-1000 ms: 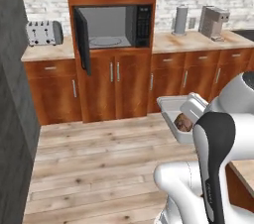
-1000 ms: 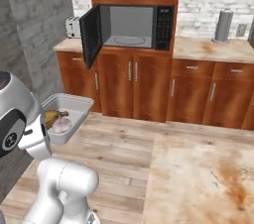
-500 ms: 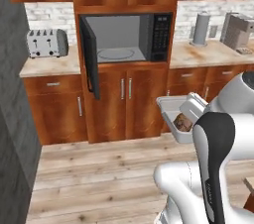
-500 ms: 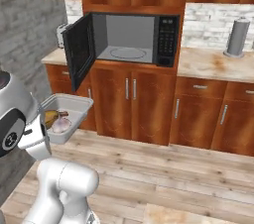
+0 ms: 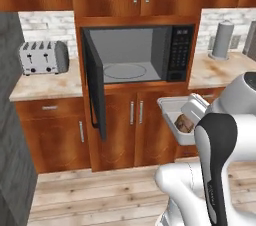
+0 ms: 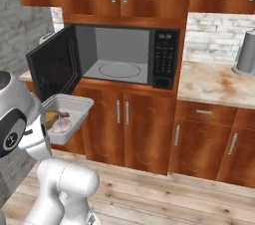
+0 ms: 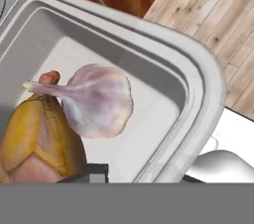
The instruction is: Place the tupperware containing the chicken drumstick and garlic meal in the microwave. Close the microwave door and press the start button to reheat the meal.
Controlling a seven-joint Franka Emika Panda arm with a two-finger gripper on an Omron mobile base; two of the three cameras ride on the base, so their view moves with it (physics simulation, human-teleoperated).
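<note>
My gripper [image 7: 142, 174] is shut on the near rim of the tupperware [image 7: 197, 82], a whitish shallow container held level in the air. Inside lie the brown chicken drumstick [image 7: 35, 141] and a pale garlic bulb [image 7: 99, 100]. The tupperware [image 5: 171, 108] hangs in front of the lower cabinets, below and right of the microwave [image 5: 145, 52]. The microwave door [image 5: 95, 90] stands swung open to the left, showing the grey inside and glass turntable [image 5: 125, 71]. From the other side, the tupperware [image 6: 74, 103] hangs just below the open microwave door [image 6: 52, 69], left of the microwave [image 6: 124, 55].
A silver toaster [image 5: 42, 57] stands on the counter left of the microwave. A grey canister [image 5: 222, 40] stands on the right counter [image 6: 219, 84]. Wooden cabinets run above and below. A dark grey wall [image 5: 15, 170] rises at the left. Wood floor [image 6: 164, 204] lies ahead.
The base has driven closer to the microwave, so the whole scene has grown and shifted. The tupperware stays held in the gripper in the same place relative to the arm.
</note>
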